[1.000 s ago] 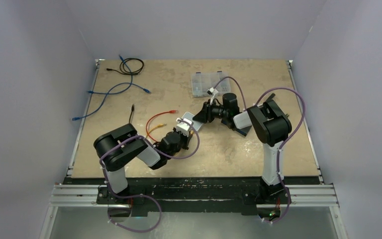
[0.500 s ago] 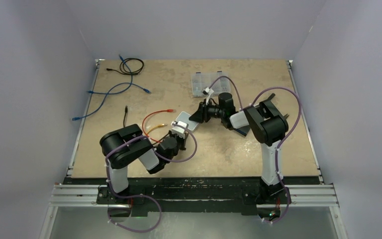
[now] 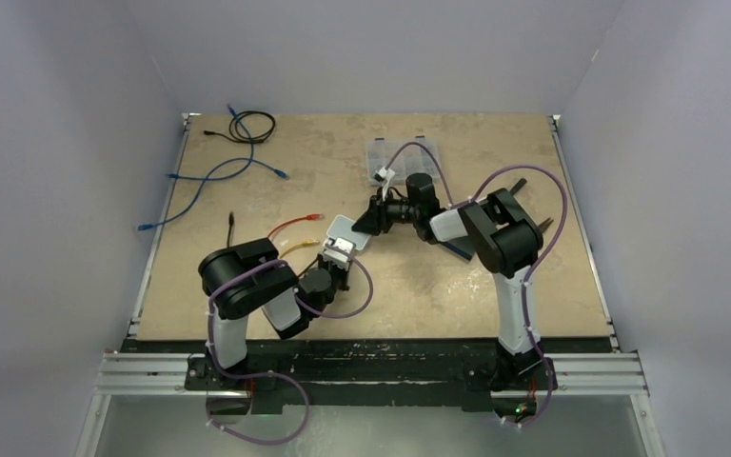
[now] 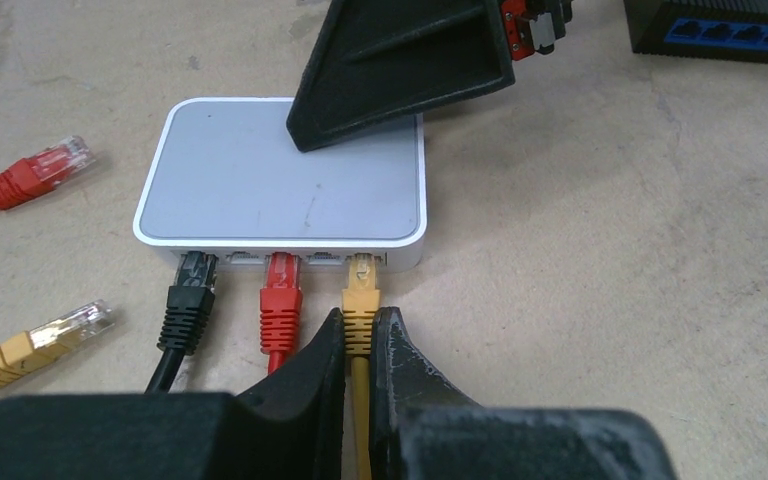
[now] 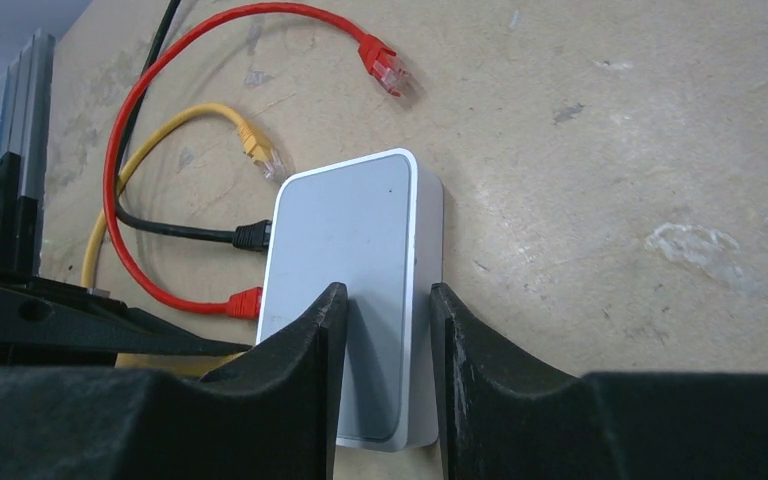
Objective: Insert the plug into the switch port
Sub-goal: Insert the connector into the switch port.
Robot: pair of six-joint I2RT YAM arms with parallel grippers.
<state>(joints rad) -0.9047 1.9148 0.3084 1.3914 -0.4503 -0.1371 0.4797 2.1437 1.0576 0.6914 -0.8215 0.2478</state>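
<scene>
- Top view: my left gripper (image 3: 334,265) sits just short of the white switch (image 3: 344,228), and my right gripper (image 3: 367,222) meets that box from its opposite side. At this scale I cannot tell how the jaws stand.
- Left wrist view: the left gripper (image 4: 360,345) is closed narrow on the tail of the yellow plug (image 4: 361,285). Straight ahead of the fingertips, the plug's head sits in the rightmost port of the switch (image 4: 260,175). Left of my fingers, a red plug (image 4: 282,295) and a black plug (image 4: 192,295) fill two more ports. Further left, a loose red plug (image 4: 45,168) and a loose yellow plug (image 4: 65,328) lie on the table (image 4: 610,250). Beyond the switch, a right finger (image 4: 400,60) rests over its top.
- Right wrist view: the right gripper (image 5: 385,345) stands partly spread astride the near end of the switch (image 5: 350,225), one finger over the top, the other beside its wall. I cannot tell whether it clamps.
</scene>
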